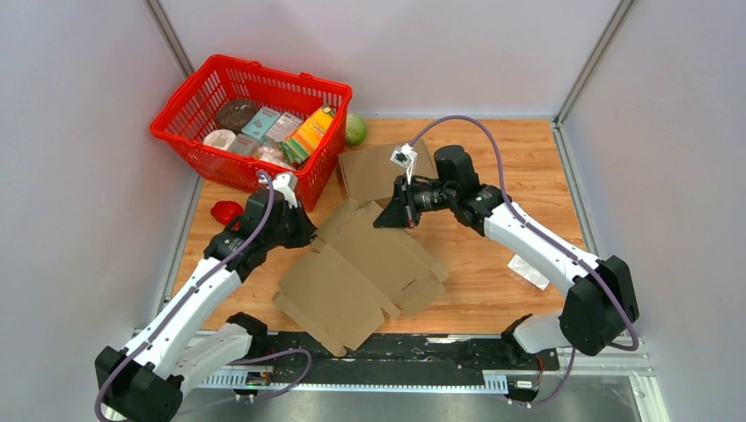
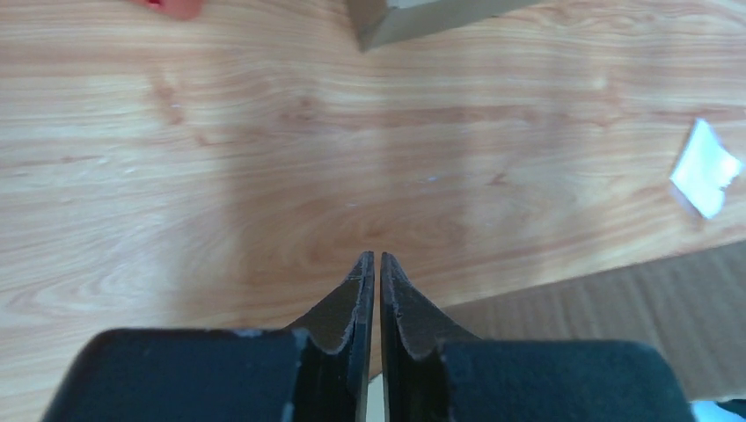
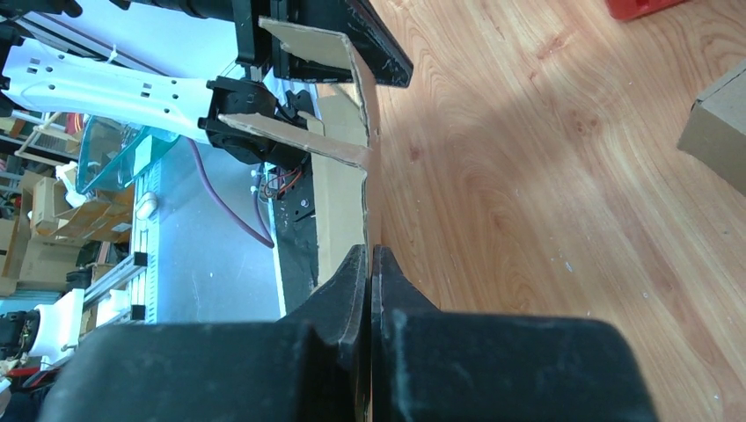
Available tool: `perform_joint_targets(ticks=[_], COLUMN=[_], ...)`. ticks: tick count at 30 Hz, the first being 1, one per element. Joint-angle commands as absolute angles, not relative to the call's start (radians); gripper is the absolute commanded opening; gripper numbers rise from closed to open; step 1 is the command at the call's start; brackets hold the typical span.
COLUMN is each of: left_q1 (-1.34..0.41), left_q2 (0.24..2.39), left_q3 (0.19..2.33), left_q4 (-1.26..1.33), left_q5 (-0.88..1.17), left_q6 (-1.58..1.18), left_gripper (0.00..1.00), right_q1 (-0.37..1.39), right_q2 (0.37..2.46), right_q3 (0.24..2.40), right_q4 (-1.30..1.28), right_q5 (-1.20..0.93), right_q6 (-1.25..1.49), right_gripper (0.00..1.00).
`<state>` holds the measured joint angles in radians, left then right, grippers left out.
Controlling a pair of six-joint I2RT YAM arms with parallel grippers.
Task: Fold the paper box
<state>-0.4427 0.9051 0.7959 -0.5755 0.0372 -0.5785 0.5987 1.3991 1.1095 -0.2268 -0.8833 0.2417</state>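
The paper box (image 1: 369,264) is a brown cardboard blank held up unfolded above the middle of the wooden table. My right gripper (image 1: 387,216) is shut on its far edge. In the right wrist view (image 3: 369,251) the cardboard (image 3: 339,211) runs edge-on out of the jaws, with a flap (image 3: 299,141) sticking out to the left. My left gripper (image 1: 302,234) is at the box's left flap. In the left wrist view (image 2: 377,257) its jaws are shut with nothing between them. The box panel (image 2: 616,299) spreads to its right.
A red basket (image 1: 220,158) of groceries stands at the back left, with a green ball (image 1: 354,129) beside it. A second cardboard box (image 1: 378,167) sits behind the right gripper. A red object (image 1: 226,211) lies left, a white scrap (image 1: 528,271) right.
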Motion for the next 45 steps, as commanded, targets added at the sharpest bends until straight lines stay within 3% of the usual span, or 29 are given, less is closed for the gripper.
perform_joint_targets(ticks=[1,7,15,18,22,26,36,42,45], left_q1=[-0.443,-0.480,-0.532,-0.534,-0.534,-0.534,-0.543,-0.578,-0.594], left_q2=[0.871,0.756,0.821,0.755,0.649,0.760,1.074,1.129,1.141], left_q3=[0.753,0.640,0.623,0.649,0.692,0.819,1.025,1.034,1.046], left_q4=[-0.459,-0.419,-0.322,-0.365,-0.384,-0.333,-0.173,-0.186,-0.216], left_q5=[0.186,0.186,0.140,0.092,0.041,0.141,0.299,0.278,0.230], left_q6=[-0.649,-0.747,-0.732,-0.632,-0.511,-0.434,-0.383,-0.344,-0.313], left_gripper=[0.11,0.09,0.11,0.22,0.46,0.68,0.69,0.63,0.54], right_q1=[0.594,0.583,0.586,0.592,0.624,0.629,0.632,0.632,0.634], right_q2=[1.394,1.439,1.463,1.479,1.509,1.528,1.588,1.601,1.603], right_q3=[1.152,1.195,1.219,1.273,1.334,1.373,1.457,1.470,1.468], right_q4=[-0.190,-0.189,-0.248,-0.385,-0.517,-0.541,-0.637,-0.655,-0.654], right_q5=[-0.881,-0.845,-0.816,-0.692,-0.557,-0.584,-0.669,-0.666,-0.673], right_q6=[0.242,0.262,0.180,0.041,-0.118,-0.190,-0.284,-0.288,-0.284], right_gripper=[0.00,0.00,0.00,0.00,0.00,0.00,0.00,0.00,0.00])
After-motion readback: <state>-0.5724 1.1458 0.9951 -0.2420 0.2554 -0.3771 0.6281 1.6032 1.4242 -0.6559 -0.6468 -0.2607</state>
